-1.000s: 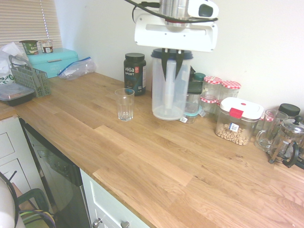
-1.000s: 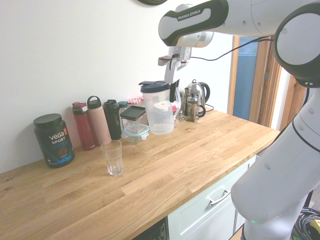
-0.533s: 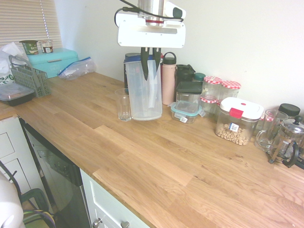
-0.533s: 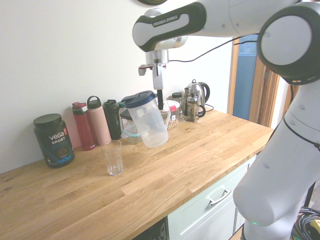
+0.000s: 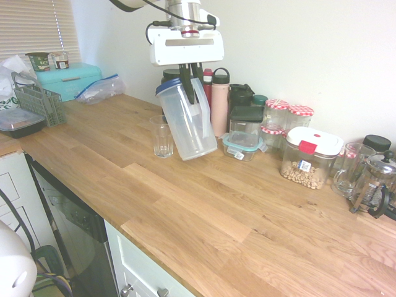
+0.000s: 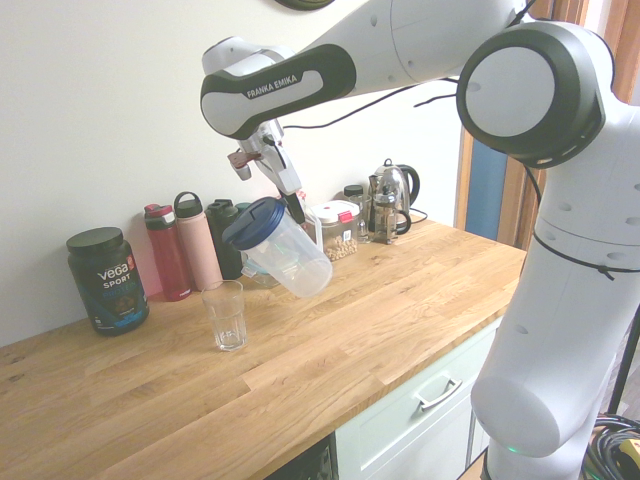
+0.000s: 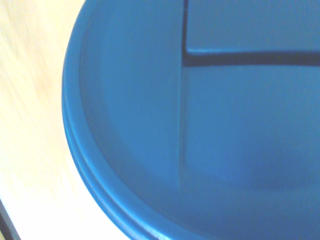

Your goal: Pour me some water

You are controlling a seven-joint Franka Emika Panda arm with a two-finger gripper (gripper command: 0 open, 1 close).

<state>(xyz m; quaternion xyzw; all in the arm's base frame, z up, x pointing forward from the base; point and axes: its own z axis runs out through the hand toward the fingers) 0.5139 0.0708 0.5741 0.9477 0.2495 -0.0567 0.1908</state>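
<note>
Blue lid's (image 6: 254, 223) edge tilts near the glass (image 6: 228, 318).

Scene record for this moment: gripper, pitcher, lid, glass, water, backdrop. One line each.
gripper: fingers shut on the pitcher's handle
pitcher: held up off the counter, tilted, top leaning toward the glass
lid: blue, on the pitcher
glass: clear, upright on the counter
water: none visible in the glass; pitcher contents cannot be told
backdrop: pink bottle, red bottle, black Vega Sport tub
</note>
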